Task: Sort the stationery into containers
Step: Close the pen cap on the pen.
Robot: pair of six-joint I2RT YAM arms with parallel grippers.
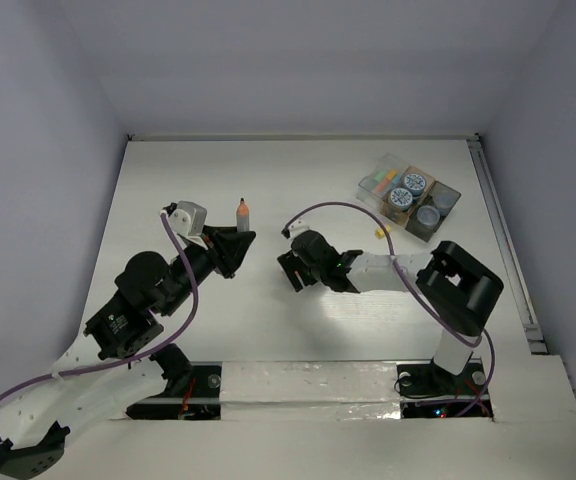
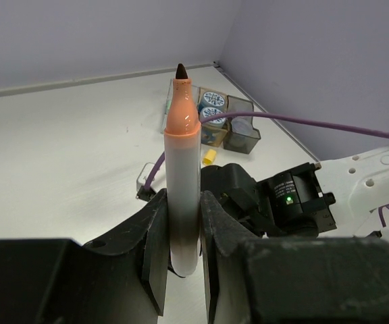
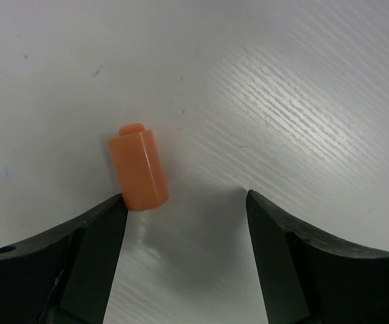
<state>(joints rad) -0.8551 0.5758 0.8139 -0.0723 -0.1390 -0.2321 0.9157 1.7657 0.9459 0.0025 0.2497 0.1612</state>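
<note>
My left gripper (image 1: 236, 240) (image 2: 182, 223) is shut on a marker (image 2: 182, 169) with a white barrel, an orange neck and a bare dark tip. It holds the marker upright above the table (image 1: 242, 212). My right gripper (image 1: 290, 265) (image 3: 184, 209) is open, jaws wide, low over the table. A short orange cap (image 3: 139, 169) lies on the table just ahead of its left finger (image 3: 100, 229), touching or nearly touching the tip. The clear plastic box (image 1: 380, 180) and dark tray (image 1: 436, 218) stand at the far right, holding round jars (image 1: 414, 183).
A small yellow piece (image 1: 380, 233) (image 2: 209, 157) lies on the table in front of the containers. The right arm's wrist (image 2: 282, 202) sits to the right of my left gripper. A purple cable (image 1: 338, 208) arcs over the right arm. Walls bound the table on three sides.
</note>
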